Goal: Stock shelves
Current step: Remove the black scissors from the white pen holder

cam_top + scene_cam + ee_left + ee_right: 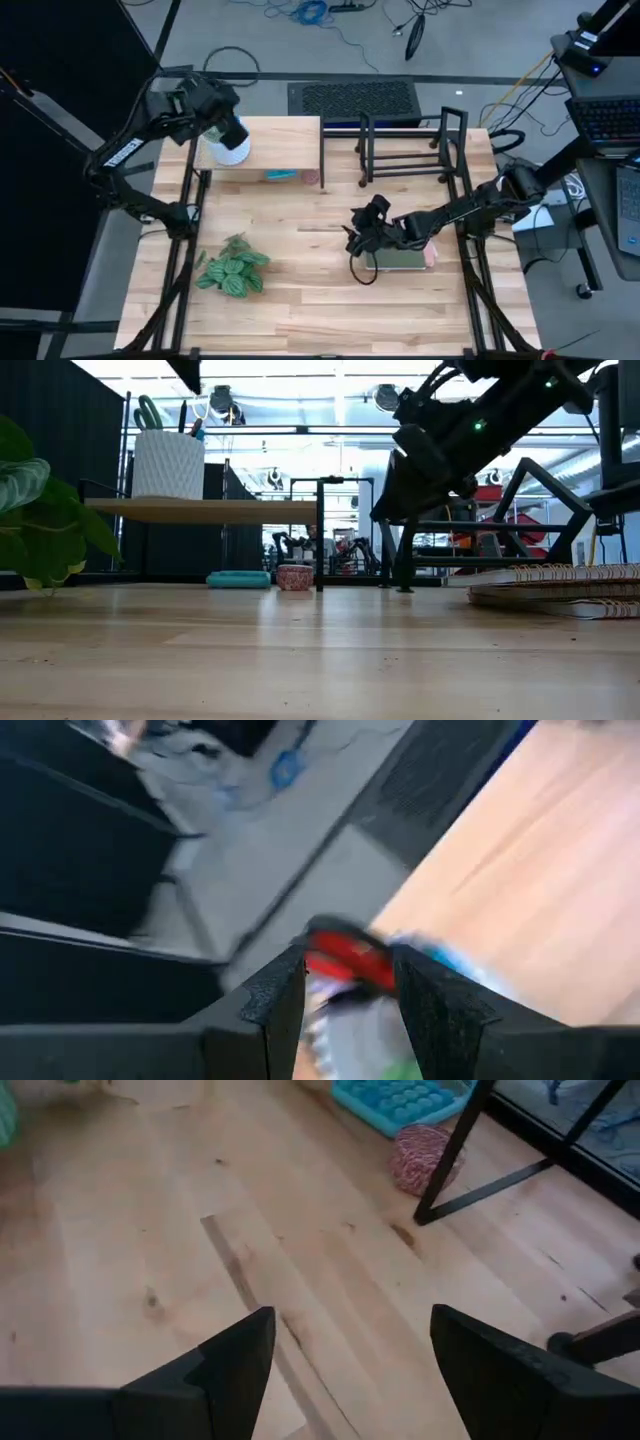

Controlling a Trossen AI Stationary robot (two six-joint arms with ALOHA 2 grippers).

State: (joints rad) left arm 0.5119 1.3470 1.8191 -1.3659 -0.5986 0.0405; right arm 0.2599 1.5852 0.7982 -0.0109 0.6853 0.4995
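- Pale butcher-block table carries everything; nearest the front edge on the left side lies a leafy green plant, not yet shelved by the look of it.
- Mid-table on the right side, spiral-bound notebooks lie flat in a small stack, with the right gripper hanging just beside their left end, above bare wood.
- Its fingers are spread wide with nothing between them; the right wrist view shows only tabletop in the gap.
- Farther back sits a teal tray and a red-and-white ball of twine, both on the table under the front edge of the wooden riser shelf, beside one of its black legs.
- On top of that shelf, at its left end, stands a white textured cup holding pens or tools.
- The left gripper is directly over this cup; something red sits between its fingers, but whether they pinch it or merely straddle it I cannot tell.
- At the back right stands the black wire rack, its divider slots apparently all unfilled.
- Judged from this, stocking is at an early stage: the cup is placed, while the notebooks, likely meant for the rack, and the plant remain to be shelved.
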